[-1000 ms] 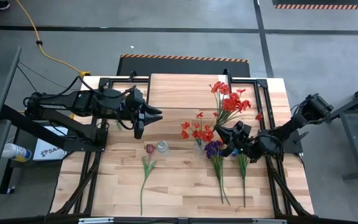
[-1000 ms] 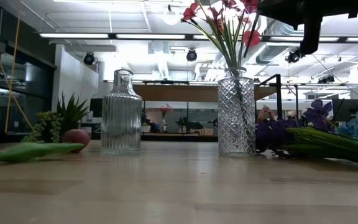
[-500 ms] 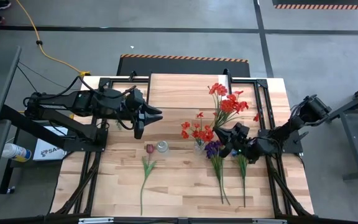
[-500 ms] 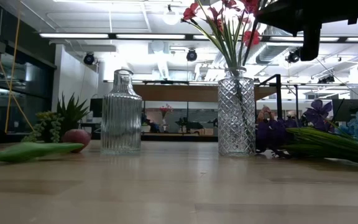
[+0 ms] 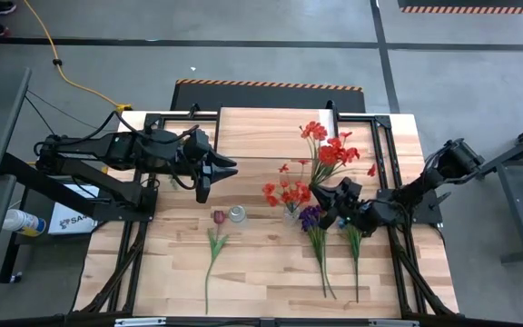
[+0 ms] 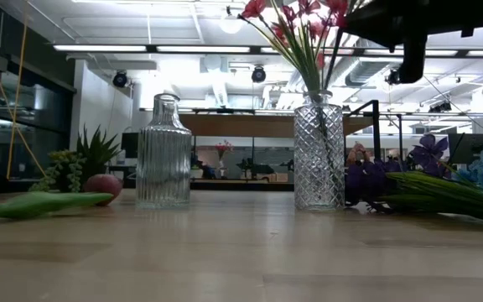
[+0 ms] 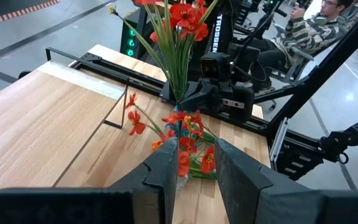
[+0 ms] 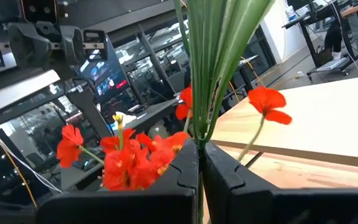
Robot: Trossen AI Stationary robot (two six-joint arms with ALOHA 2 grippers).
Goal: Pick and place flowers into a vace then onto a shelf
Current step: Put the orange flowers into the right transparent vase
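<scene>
A bunch of red flowers [image 5: 323,147] on green stems stands up from my right gripper [image 5: 323,194], which is shut on it just right of the diamond-cut glass vase [image 6: 319,151]. That vase [image 5: 289,213] holds shorter red flowers [image 7: 185,134]. Whether the held stems' lower ends reach into it, I cannot tell. The light-wood shelf [image 5: 261,134] lies along the table's far side. My left gripper [image 5: 216,173] hovers high over the table's left half, open and with nothing in it, facing the vase. My right gripper pinches the bunch's gathered green stems [image 8: 199,127] between its two fingers, well below the blooms. The fingers come about level from the table's right and lie across the stems. The bunch stands nearly upright with its blooms above the fingers.
An empty ribbed glass bottle [image 5: 236,214] stands left of the vase. A dark red tulip [image 5: 216,229] lies by it, stem toward the near edge. Purple and blue flowers [image 5: 314,225] lie on the table under my right gripper. A person [image 7: 319,25] sits beyond the table.
The held red bunch has swung a little toward the table's left, and its blooms now stand nearer the vase's flowers. My right gripper has stayed shut on the stems.
</scene>
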